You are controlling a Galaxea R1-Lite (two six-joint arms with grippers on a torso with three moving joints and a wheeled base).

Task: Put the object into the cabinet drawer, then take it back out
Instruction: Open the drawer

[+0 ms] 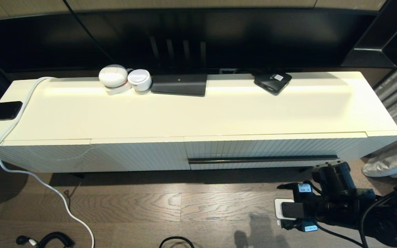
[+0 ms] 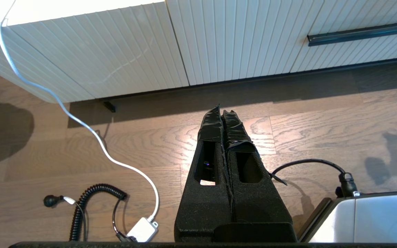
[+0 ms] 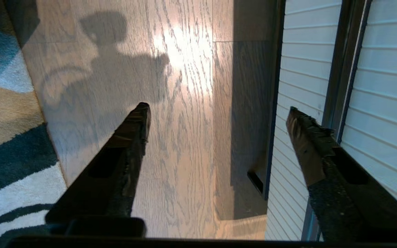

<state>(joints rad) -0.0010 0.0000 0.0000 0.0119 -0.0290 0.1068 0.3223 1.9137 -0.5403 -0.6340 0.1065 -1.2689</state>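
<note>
The cabinet drawer (image 1: 274, 148) is closed; it has a ribbed white front and a long black bar handle (image 1: 264, 159). My right arm (image 1: 333, 179) reaches in low at the handle's right end. In the right wrist view the right gripper (image 3: 217, 110) is open and empty. One fingertip (image 3: 302, 127) lies in front of the drawer front beside the handle (image 3: 348, 69); the other hangs over the wooden floor. The left gripper (image 2: 221, 111) is shut on nothing, low over the floor, well short of the cabinet. I cannot tell which thing is the object.
On the cabinet top stand two white round devices (image 1: 124, 78), a flat black box (image 1: 179, 84) and a small black box (image 1: 272, 82). A phone (image 1: 0, 111) lies at the left end, and a white cable (image 1: 29, 172) trails to the floor. A rug (image 3: 9, 165) lies behind my right gripper.
</note>
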